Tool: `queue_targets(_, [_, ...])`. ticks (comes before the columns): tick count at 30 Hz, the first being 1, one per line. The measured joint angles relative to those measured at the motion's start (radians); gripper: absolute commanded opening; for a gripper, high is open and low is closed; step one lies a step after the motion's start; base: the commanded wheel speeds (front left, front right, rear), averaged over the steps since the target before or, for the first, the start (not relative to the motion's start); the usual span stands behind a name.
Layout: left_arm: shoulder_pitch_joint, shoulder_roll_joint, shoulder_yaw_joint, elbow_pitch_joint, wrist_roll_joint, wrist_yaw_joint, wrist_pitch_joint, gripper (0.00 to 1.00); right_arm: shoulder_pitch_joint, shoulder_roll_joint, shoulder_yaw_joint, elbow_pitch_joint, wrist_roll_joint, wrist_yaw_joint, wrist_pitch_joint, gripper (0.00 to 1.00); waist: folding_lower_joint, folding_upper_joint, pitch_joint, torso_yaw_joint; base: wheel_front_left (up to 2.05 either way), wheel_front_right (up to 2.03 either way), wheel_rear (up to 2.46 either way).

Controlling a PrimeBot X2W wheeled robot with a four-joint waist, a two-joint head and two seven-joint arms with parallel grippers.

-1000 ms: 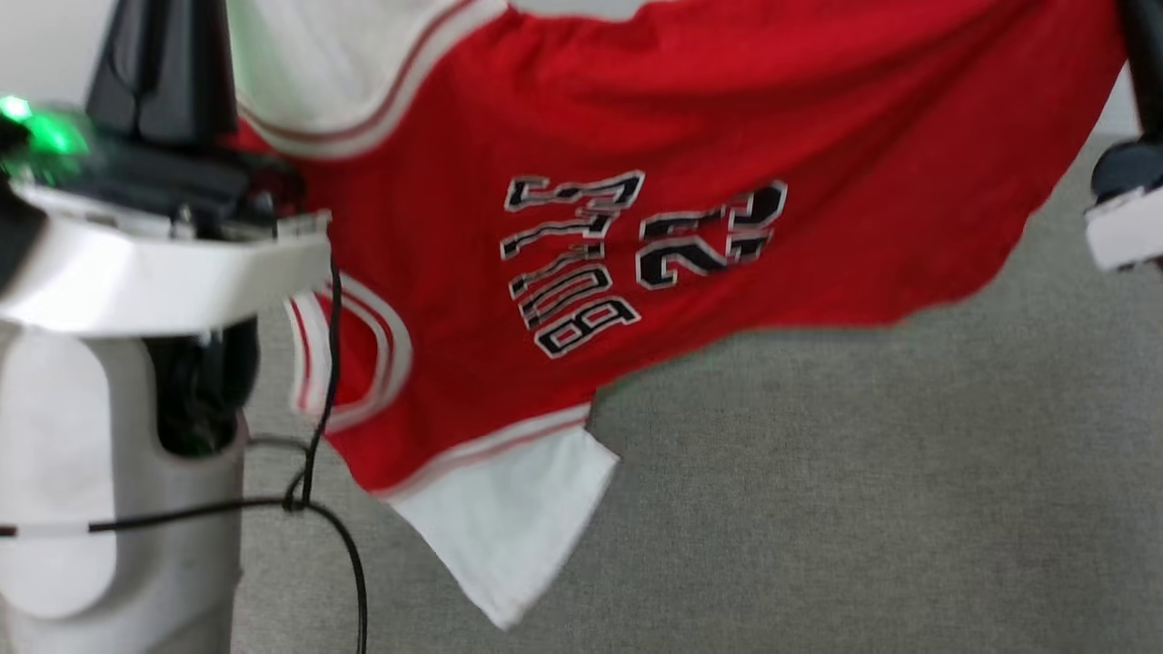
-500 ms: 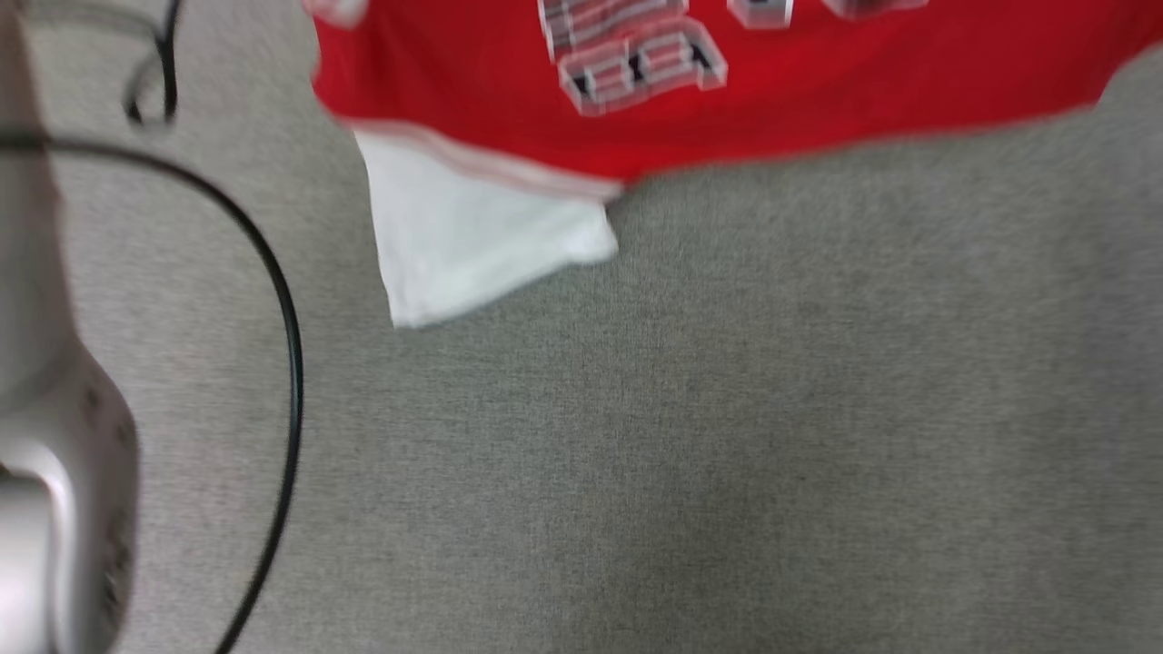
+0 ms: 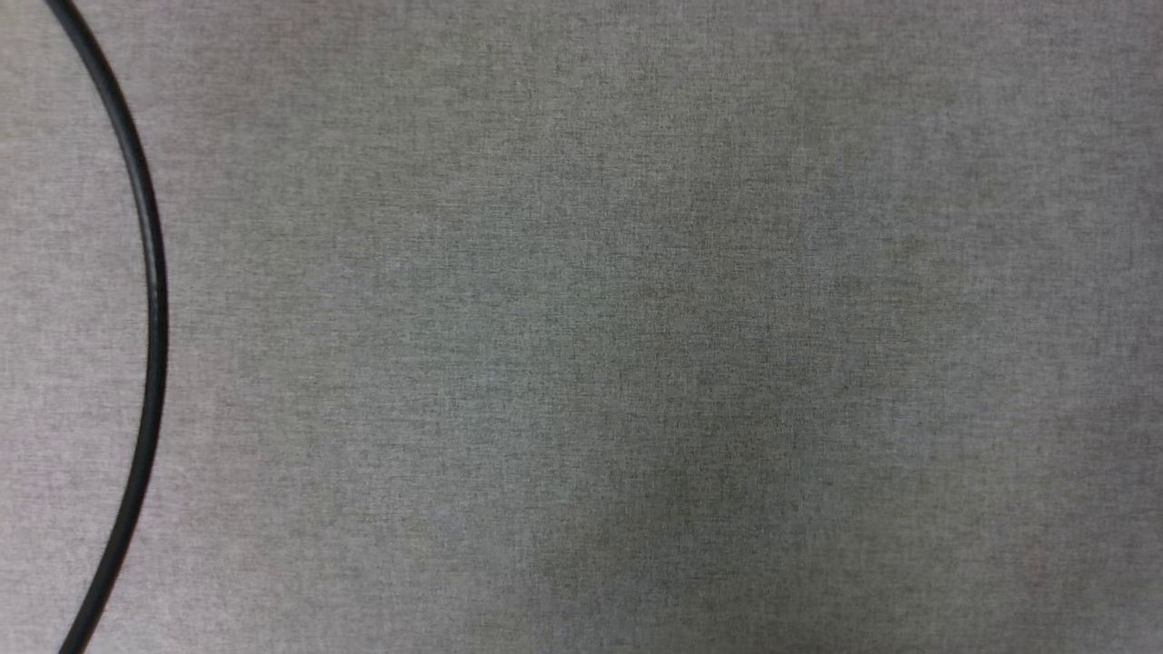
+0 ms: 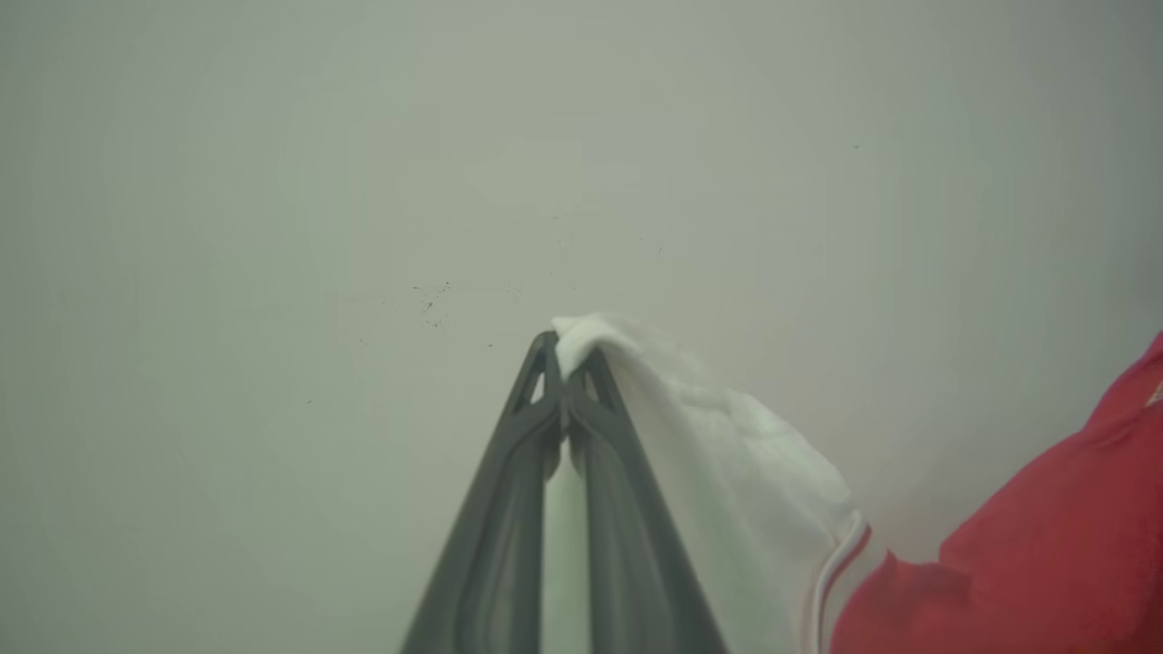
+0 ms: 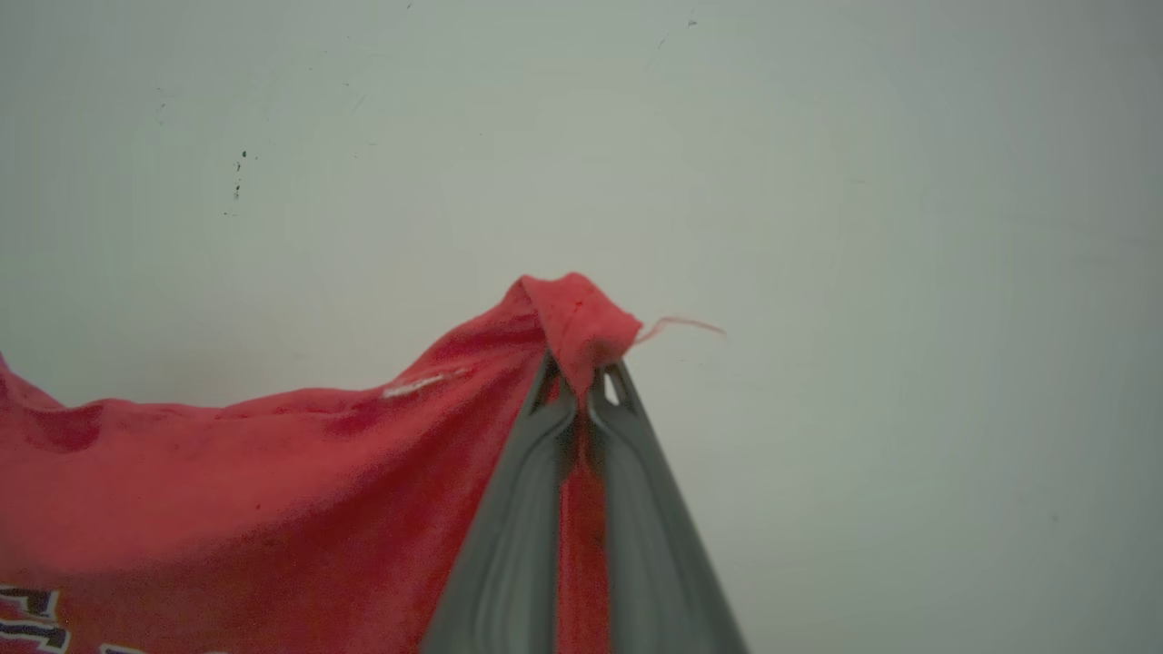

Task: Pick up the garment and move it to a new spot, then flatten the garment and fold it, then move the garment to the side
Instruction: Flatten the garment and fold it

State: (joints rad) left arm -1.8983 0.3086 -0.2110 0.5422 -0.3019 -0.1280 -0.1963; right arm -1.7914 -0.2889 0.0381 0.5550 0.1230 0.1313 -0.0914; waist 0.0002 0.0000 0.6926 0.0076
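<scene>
Garment [image 5: 227,490] is held stretched between the tools: white sleeve pinched in the tips of the left gripper [image 4: 568,363], red corner pinched in the right gripper [image 5: 586,377]. Head camera now shows grey surface [image 3: 636,363] and a cable, the garment out of its view; lay-down is judged next.

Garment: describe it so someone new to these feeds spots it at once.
In the right wrist view, against the pale surface, the right gripper has its jaws shut on a corner of the garment. It is red with black white-outlined lettering, the only coloured thing there.
</scene>
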Motion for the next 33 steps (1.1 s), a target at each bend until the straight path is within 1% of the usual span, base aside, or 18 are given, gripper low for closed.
queue_targets(4, [-0.023,0.001,-0.022,0.062,-0.006,0.000,-0.023,0.00,-0.052,0.006,0.024,0.099,-0.001,0.000,-0.036,0.00,0.0000,0.0000,0.013,-0.002,0.00,0.00,0.00])
queue_targets(8, [0.034,0.000,-0.039,0.091,-0.023,-0.001,-0.045,0.00,-0.038,0.015,0.068,0.185,0.010,0.000,-0.090,0.00,0.0000,0.0000,0.024,0.002,0.00,0.00,0.00])
queue_targets(13, [0.158,0.006,-0.038,0.076,-0.055,-0.001,-0.062,0.00,0.046,0.025,0.101,0.262,0.050,0.000,-0.139,0.00,0.0000,0.0000,0.018,0.000,0.00,0.00,0.00])
queue_targets(18, [0.339,0.011,-0.031,0.029,-0.074,-0.001,-0.063,0.00,0.178,0.038,0.136,0.289,0.094,0.000,-0.164,0.00,0.0000,0.0000,-0.009,-0.005,0.00,0.00,0.00])
queue_targets(22, [0.509,0.003,0.020,-0.053,-0.081,0.000,-0.064,0.00,0.314,0.042,0.155,0.271,0.132,0.000,-0.169,0.00,-0.0001,0.0000,-0.041,-0.008,0.00,0.00,0.00])
queue_targets(27, [0.764,-0.022,0.075,-0.161,-0.073,0.006,-0.067,0.00,0.529,0.033,0.166,0.166,0.156,0.000,-0.171,0.00,-0.0002,0.0000,-0.096,-0.008,0.00,0.00,0.00])
queue_targets(33, [1.088,-0.069,0.129,-0.296,-0.053,0.017,-0.067,0.00,0.787,0.001,0.201,0.069,0.186,0.000,-0.171,0.00,-0.0004,0.0000,-0.185,-0.001,0.00,0.00,0.00])
